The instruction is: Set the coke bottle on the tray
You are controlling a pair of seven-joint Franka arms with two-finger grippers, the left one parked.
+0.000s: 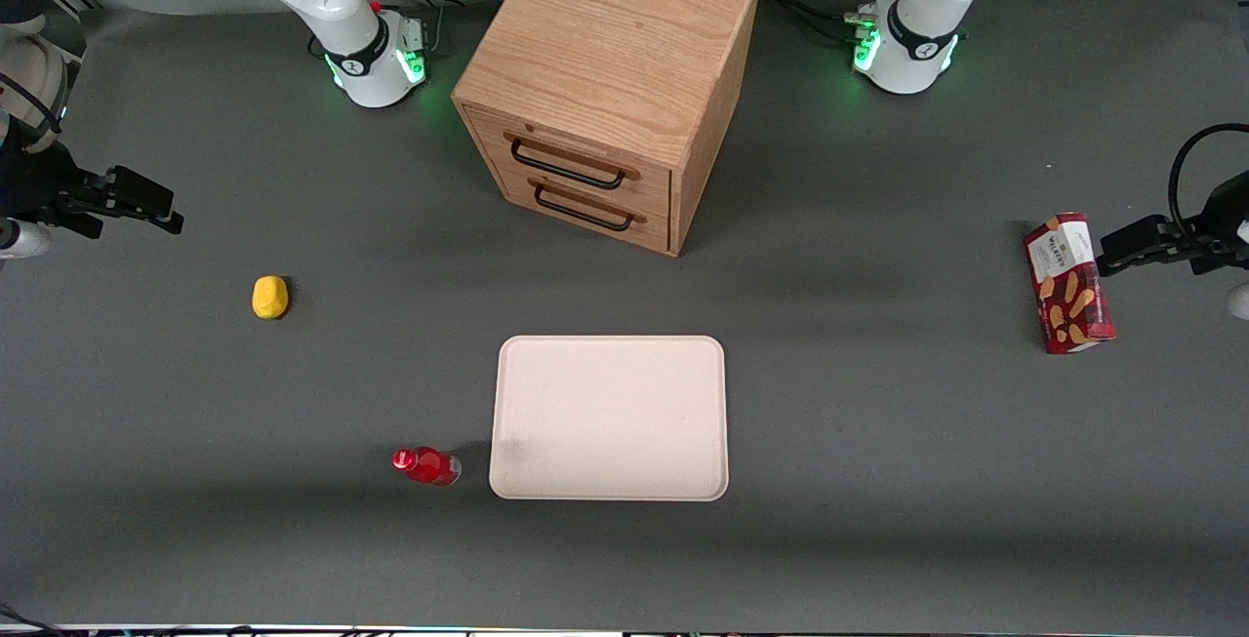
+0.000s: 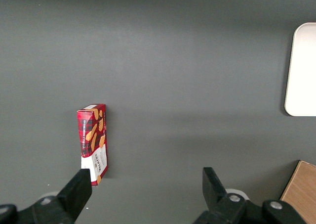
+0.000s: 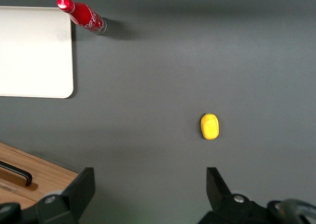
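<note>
- Front view: we see the coke bottle (image 1: 426,465) lying on the grey surface (image 1: 878,442), just beside the tray (image 1: 610,418) near its corner closest to the camera, not touching its rim.
- Tray lies flat in front of the wooden drawer cabinet (image 1: 610,81), with bare surface on every edge.
- Our end effector (image 1: 146,203) hangs at the working arm's end of the surface, well apart from the bottle, fingers spread with nothing between them.
- Yellow lump (image 1: 270,297) sits between end effector and bottle, apart from both.
- Red biscuit box (image 1: 1068,283) lies toward the parked arm's end.
- Right wrist view: open surface separates bottle (image 3: 81,16) and lump (image 3: 210,126).
</note>
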